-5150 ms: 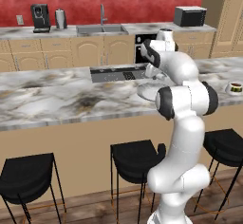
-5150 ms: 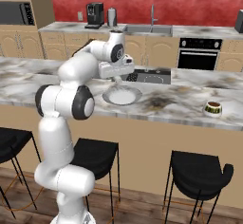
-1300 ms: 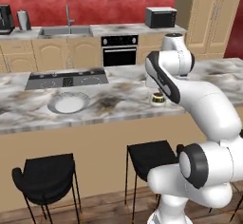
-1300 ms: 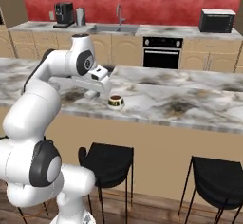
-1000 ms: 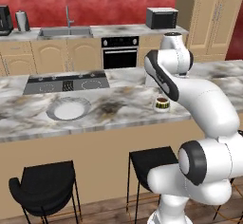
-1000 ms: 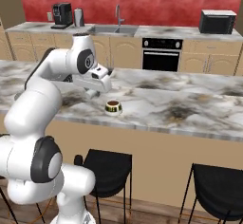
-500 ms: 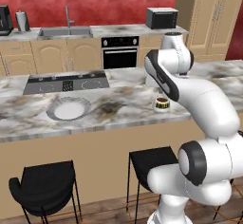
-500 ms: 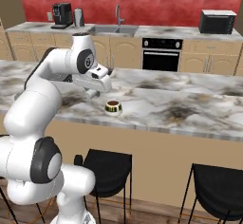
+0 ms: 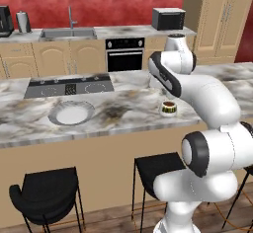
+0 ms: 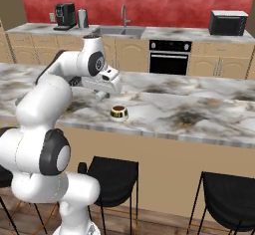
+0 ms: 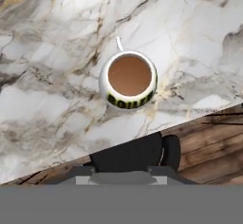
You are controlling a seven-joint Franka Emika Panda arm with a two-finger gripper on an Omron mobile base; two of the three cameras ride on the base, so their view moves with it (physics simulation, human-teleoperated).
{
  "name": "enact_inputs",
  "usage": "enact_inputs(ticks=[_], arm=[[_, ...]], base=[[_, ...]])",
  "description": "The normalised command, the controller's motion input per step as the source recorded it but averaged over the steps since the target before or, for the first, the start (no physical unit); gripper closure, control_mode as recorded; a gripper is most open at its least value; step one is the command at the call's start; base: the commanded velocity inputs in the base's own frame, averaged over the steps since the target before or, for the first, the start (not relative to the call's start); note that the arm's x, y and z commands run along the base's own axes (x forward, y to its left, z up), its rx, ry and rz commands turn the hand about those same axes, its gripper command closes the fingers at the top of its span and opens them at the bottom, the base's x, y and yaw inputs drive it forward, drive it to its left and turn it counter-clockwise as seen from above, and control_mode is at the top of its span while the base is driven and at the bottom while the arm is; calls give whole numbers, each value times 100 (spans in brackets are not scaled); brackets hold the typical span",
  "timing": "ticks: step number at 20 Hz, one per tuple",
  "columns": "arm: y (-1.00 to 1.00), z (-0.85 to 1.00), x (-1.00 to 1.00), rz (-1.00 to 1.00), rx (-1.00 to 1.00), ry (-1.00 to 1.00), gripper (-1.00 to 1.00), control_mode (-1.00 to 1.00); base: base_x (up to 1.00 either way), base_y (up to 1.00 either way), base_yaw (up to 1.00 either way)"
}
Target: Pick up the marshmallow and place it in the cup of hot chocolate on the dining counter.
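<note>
Marble-veined dining surface point(image 9: 123, 113) carried the cup of hot chocolate point(image 11: 128, 80) just below my hand point(image 10: 102, 94), so I judged the carry step nearly done, needing centring then release, though I could not tell the hand's state or spot the marshmallow.

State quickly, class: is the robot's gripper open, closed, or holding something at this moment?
Gripper: cannot be told. It hangs over the dining counter beside the cup of hot chocolate, but its fingers are too small to read, and no marshmallow is visible.
</note>
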Motion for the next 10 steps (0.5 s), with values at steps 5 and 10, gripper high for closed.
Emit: enact_inputs(ticks=[5,10], arm=[[-21,0,62,7,1,7,100,-100],[-18,-2,37,5,0,0,100,-100]], base=[[0,0,0],[0,0,0]])
